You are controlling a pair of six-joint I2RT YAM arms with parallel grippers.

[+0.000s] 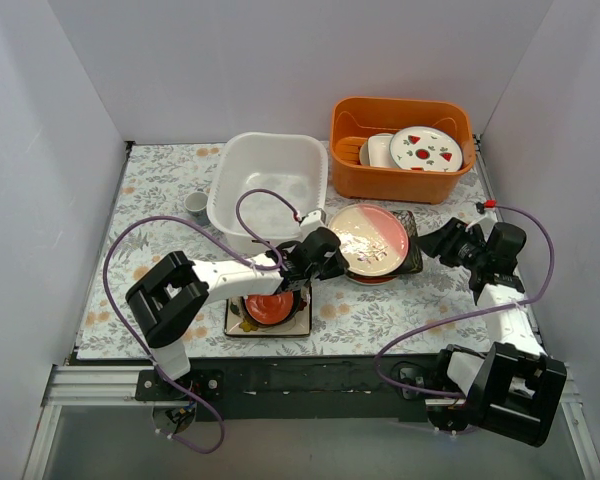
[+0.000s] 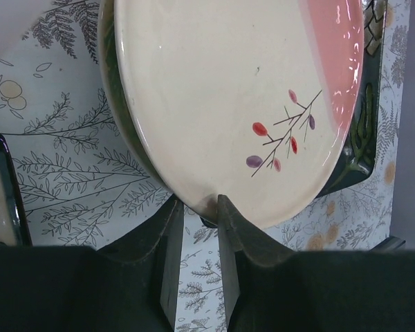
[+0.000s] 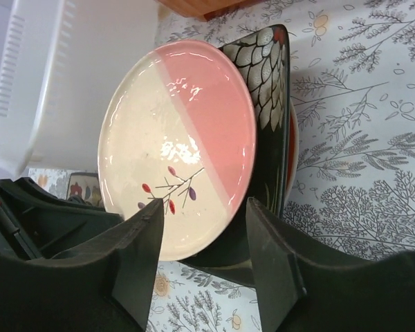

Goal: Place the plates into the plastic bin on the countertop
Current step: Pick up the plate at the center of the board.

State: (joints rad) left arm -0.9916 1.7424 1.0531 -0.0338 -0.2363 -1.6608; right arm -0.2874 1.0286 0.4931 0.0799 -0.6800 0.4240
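Left of the bin (image 1: 280,165), close to its wall, a small cup (image 1: 196,205) stands on the countertop (image 1: 160,190). In front of the bin, toward the arms, a square plate (image 1: 233,323) lies flat with a red plate (image 1: 270,308) on top of it, and the left arm reaches across above both. At the bin's front right corner the left gripper (image 1: 325,255) (image 2: 200,207) is nearly closed. Its two fingers (image 2: 167,235) pinch the near rim of a round pink plate (image 1: 375,240) (image 2: 228,90) (image 3: 180,138), half cream and half pink with a painted twig. That plate lies just right of the bin's front corner, outside the bin, topmost on a stack. Below it is a black plate (image 1: 410,245) (image 3: 266,76) with a white petal pattern. A red rim under that may be a third plate, though the views show too little to be sure. Farther right of the bin, past the stack, the right gripper (image 1: 442,243) (image 3: 204,207) faces the pink plate's opposite rim. Its fingers are about half open and hold nothing; in the wrist view they frame the rim, and from above they reach the stack's right edge. Right of the bin at the back, an orange tub (image 1: 400,182) holds a white fruit plate (image 1: 427,148) and other pale crockery.
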